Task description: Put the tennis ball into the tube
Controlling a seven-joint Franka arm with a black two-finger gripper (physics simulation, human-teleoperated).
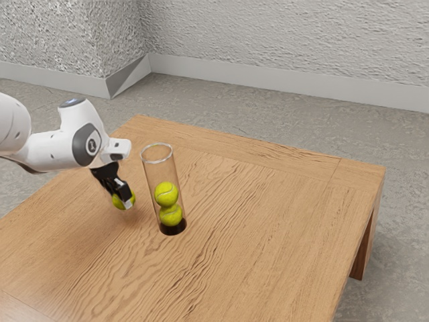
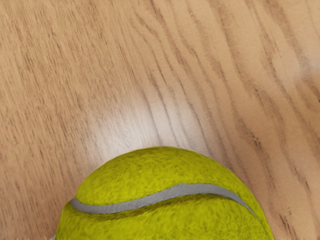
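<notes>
The black claw [image 1: 123, 199] pinches a fuzzy yellow-green tennis ball [image 2: 165, 220] with a curved grey seam, beside a clear, cylindrical tube [image 1: 153, 173] upright on the grained wooden table [image 1: 268, 235]; two round balls [image 1: 166, 194] sit stacked inside it

A 1-like mark [image 1: 92, 143] stands on the dark cap [image 1: 82, 135] of the arm [image 1: 51, 150].

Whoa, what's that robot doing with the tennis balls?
The robot arm has a tennis ball pinched in its black gripper, low down by the wooden table. Next to it, a clear tube stands upright with two other balls stacked inside. The pinched ball is meant to go in there too, but it's still outside the tube.
</notes>
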